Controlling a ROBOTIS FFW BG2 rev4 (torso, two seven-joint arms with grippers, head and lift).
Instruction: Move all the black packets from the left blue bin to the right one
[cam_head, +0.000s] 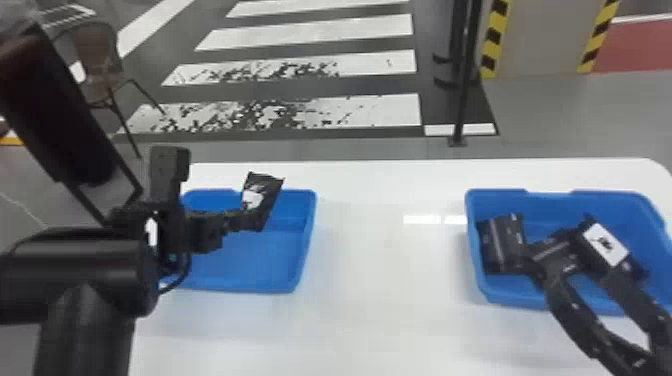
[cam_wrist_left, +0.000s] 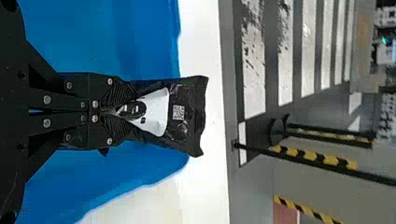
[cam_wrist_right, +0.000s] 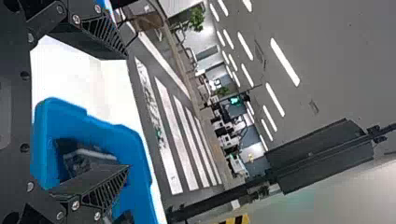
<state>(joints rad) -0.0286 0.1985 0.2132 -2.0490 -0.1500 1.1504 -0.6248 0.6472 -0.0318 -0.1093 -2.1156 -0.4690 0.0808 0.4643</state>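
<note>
Black packet (cam_head: 262, 197), one: pinched in the left gripper (cam_wrist_left: 135, 110), long axis run on past the fingertips, held above the left blue bin (cam_head: 306, 245). The right blue bin (cam_head: 517, 299) is set well to its right, the white table (cam_head: 382, 280) and two facing rims to be cleared; that bin is overhung by the right gripper (cam_wrist_right: 127, 112), fingers parted.

Brown chair (cam_head: 95, 50), black post (cam_head: 464, 90), white floor stripes (cam_head: 320, 34).
</note>
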